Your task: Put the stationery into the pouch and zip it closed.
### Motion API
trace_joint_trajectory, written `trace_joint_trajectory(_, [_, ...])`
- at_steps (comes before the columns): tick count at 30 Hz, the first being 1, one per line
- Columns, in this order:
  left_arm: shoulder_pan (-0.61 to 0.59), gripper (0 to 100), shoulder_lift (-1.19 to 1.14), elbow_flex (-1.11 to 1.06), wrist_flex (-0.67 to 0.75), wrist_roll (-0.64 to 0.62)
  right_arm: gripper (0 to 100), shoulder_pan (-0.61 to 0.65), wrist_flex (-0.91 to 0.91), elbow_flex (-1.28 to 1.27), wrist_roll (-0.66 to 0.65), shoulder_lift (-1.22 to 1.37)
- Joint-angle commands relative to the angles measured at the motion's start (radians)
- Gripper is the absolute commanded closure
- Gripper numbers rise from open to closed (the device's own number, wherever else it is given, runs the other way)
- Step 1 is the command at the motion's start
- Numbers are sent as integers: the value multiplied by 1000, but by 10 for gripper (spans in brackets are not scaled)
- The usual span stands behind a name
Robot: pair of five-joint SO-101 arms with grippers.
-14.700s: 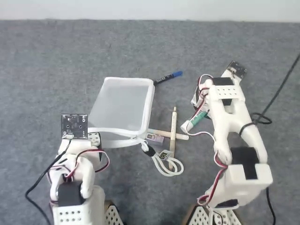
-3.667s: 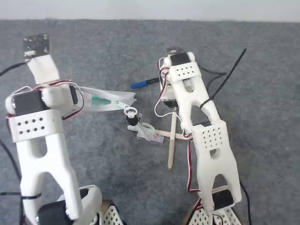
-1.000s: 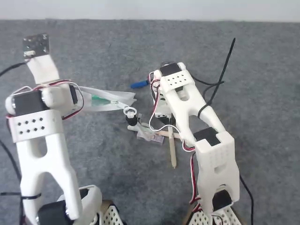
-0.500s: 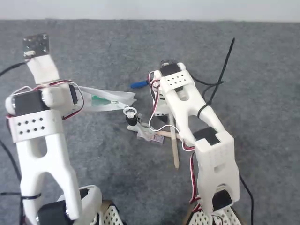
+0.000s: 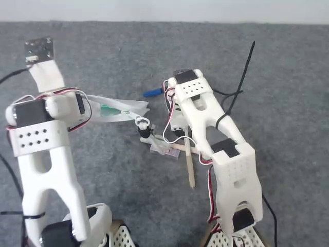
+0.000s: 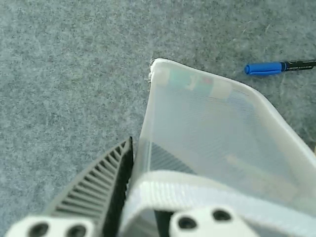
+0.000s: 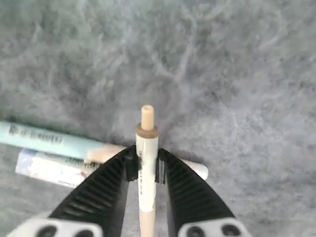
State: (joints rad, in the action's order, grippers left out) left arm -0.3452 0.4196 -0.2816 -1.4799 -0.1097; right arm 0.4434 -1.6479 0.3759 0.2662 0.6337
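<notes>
We see the left gripper (image 6: 142, 163) clamped on the rim of the pouch (image 5: 117, 110), holding it up off the grey mat (image 5: 288, 62); a green item sits inside already; right gripper (image 7: 146, 160) is closed around the cream pen (image 7: 146, 132); a few seconds back that pen lay flat on the mat, and it still lies there under the right arm, now with the gripper shut on it, so we judge the grasp done and the carry to the pouch next; blue pen (image 5: 156, 92) and teal pen (image 7: 47, 139) still loose; zipper pull (image 5: 144, 126) hangs, zip undone.
</notes>
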Motion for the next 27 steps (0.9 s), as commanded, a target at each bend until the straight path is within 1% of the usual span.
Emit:
trace_joint_trajectory(1, [-21, 990, -2, -12, 25, -9, 993, -18, -50, 49, -15, -139])
trace_joint_trajectory(13, [-20, 990, -2, -10, 26, -12, 993, -10, -39, -157, -15, -501])
trace_joint_trajectory(25, [-14, 991, -2, 27, 12, -14, 993, -7, -39, -167, -15, -834])
trace_joint_trajectory(27, [-6, 991, -2, 38, 2, -14, 993, 22, -39, -167, -15, -905])
